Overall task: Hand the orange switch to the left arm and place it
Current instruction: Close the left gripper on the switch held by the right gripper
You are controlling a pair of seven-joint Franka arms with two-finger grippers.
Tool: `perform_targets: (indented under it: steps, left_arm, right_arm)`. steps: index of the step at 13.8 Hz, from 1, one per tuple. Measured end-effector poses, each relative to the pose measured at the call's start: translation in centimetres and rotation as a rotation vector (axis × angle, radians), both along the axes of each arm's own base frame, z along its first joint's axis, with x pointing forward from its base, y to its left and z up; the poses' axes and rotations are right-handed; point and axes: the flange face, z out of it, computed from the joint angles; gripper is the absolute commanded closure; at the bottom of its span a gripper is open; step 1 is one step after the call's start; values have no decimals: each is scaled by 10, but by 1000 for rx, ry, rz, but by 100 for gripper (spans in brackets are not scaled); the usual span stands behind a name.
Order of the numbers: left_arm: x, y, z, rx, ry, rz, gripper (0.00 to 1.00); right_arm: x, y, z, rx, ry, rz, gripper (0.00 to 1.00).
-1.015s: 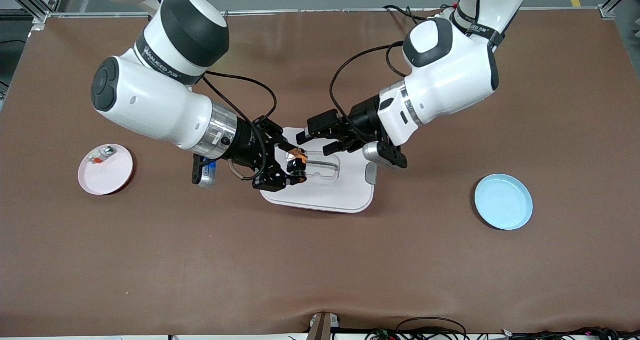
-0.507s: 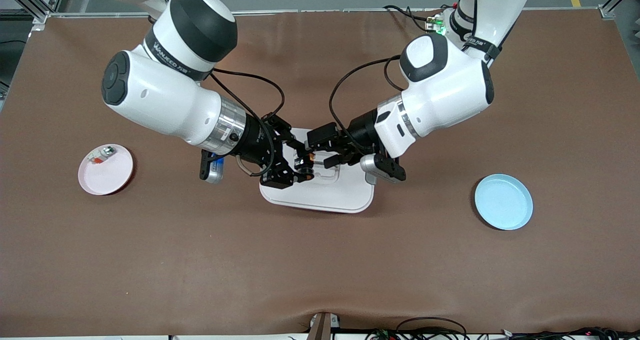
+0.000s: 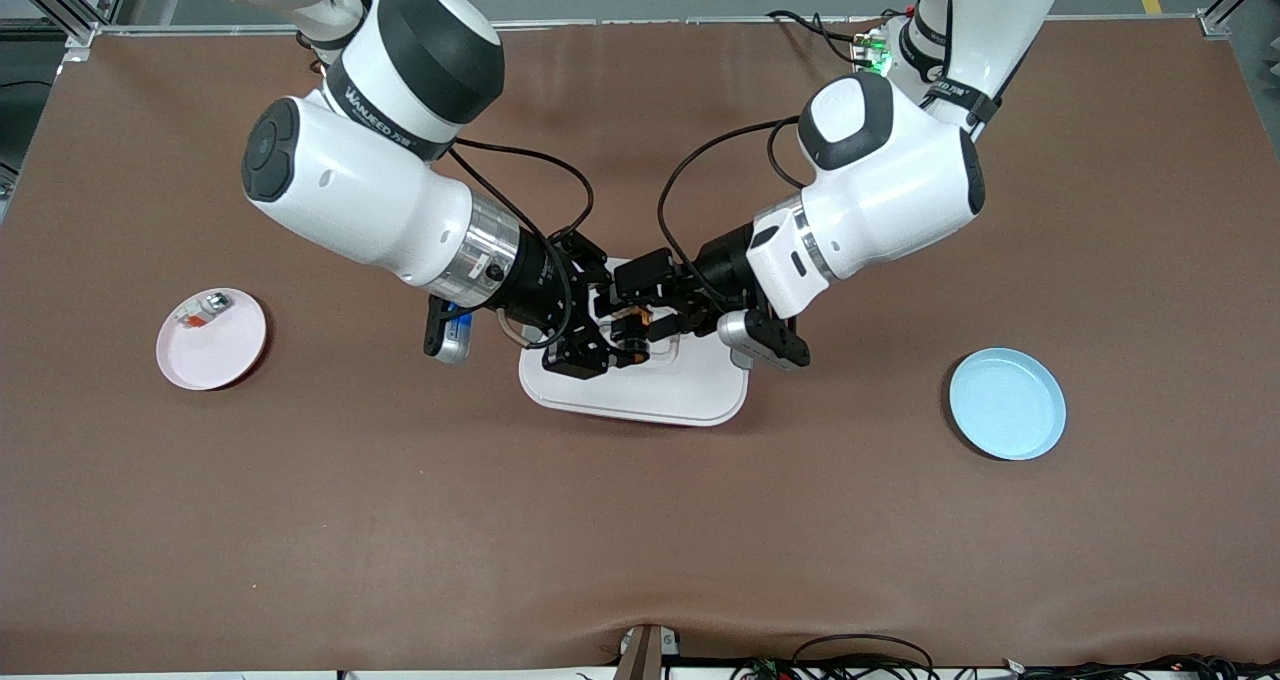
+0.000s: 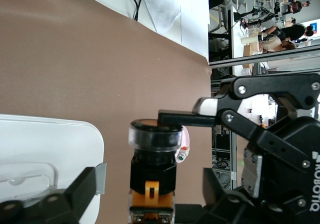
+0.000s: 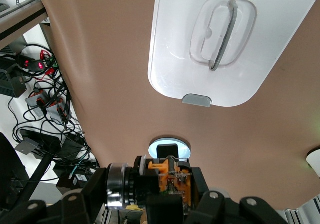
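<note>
The orange switch (image 3: 628,332), a small black block with orange parts, hangs over the white box (image 3: 660,392). My right gripper (image 3: 612,328) is shut on it. In the right wrist view the switch (image 5: 165,181) sits clamped in the right gripper (image 5: 162,190), with the box (image 5: 200,79) lying below. My left gripper (image 3: 636,306) meets it from the left arm's end. In the left wrist view the switch (image 4: 152,169) stands between the left gripper's (image 4: 150,184) open fingers, with a gap on each side. A right finger (image 4: 180,118) presses on the switch's cap.
A pink plate (image 3: 212,345) holding a small silver-white part (image 3: 203,309) lies toward the right arm's end of the table. A blue plate (image 3: 1007,403) lies toward the left arm's end. The box's grey clip (image 5: 197,100) faces the blue plate.
The right gripper has carried the switch toward the left gripper over the box. The left gripper's fingers now straddle the switch and have narrowed.
</note>
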Motion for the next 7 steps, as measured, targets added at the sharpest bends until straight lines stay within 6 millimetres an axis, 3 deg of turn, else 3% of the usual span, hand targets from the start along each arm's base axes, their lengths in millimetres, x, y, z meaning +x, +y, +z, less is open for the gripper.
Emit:
perform_targets:
  steps: [5, 6, 7]
  left_arm:
    - [3, 3, 2, 4, -38, -13, 59]
    - [4, 5, 2, 5, -40, -11, 62]
    - [4, 5, 2, 5, -41, -11, 76]
  right_arm:
    - [1, 0, -2, -2, 1, -1, 100]
    - [1, 0, -2, -2, 1, -2, 100]
    - [1, 0, -2, -2, 1, -2, 100]
